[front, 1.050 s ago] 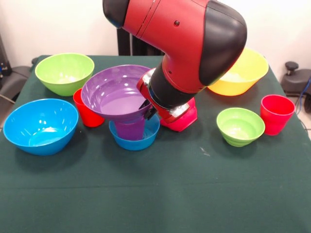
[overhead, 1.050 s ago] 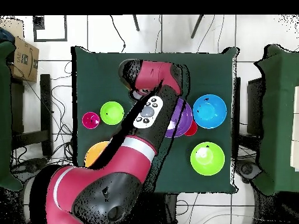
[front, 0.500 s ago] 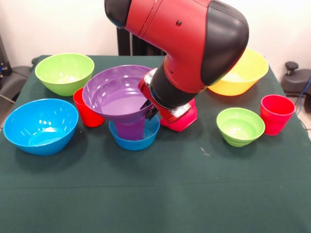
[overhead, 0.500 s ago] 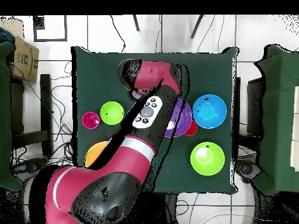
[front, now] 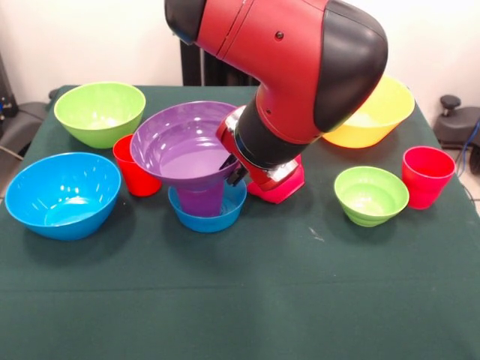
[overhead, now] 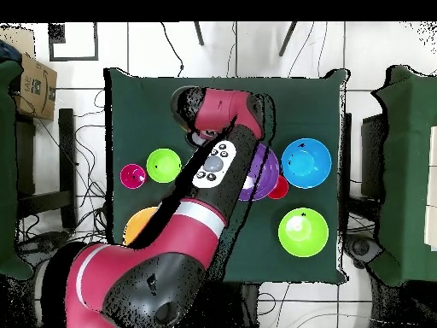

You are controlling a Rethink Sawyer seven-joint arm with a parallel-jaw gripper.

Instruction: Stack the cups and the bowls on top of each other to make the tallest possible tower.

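Bent arm (front: 300, 75), tool (front: 232, 171) low.

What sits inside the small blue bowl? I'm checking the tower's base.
A translucent purple plastic cup stands inside the small blue plastic bowl, with the large purple plastic bowl tilted on top. The cup's rim and the hand are covered.

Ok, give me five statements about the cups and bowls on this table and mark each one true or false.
1. The large purple bowl sits atop a purple cup in the small blue bowl. True.
2. The yellow bowl is upside down. False: it stands upright.
3. A red cup stands beside the small green bowl. True.
4. The large blue bowl holds a cup. False: it is empty.
5. The large green bowl is stacked on another bowl. False: it rests on the table.
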